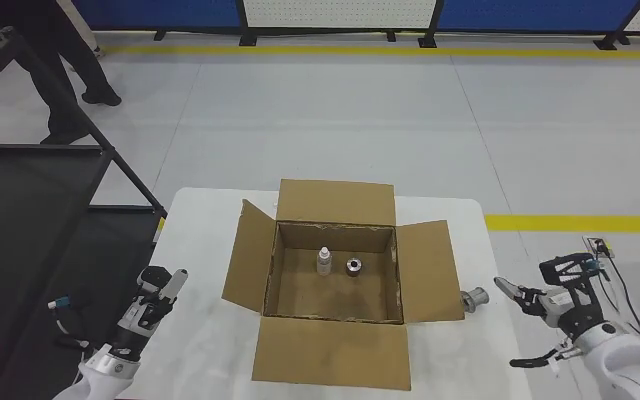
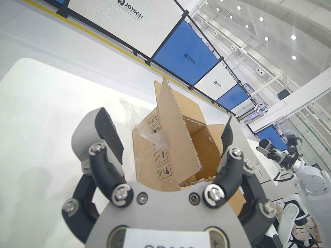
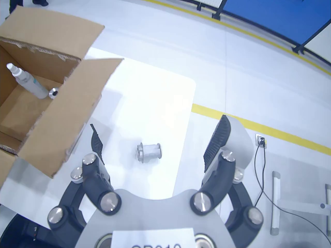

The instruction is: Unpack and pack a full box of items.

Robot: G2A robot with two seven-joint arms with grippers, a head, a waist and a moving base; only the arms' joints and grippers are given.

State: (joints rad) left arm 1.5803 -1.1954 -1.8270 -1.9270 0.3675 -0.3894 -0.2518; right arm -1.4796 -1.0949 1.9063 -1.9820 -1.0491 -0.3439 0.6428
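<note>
Box [image 1: 335, 275] open — bottle [image 1: 325, 261], maybe metal cap [image 1: 353, 265] inside | spool [image 3: 149, 151] beside | left tool [image 2: 165, 119], right tool [image 3: 160, 140] spread, empty

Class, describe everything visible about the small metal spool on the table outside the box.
The small silvery metal spool has a short cylindrical body between two wider flanges. It lies on its side on the white table, beyond a side flap of the open brown cardboard box, touching only the table.
</note>
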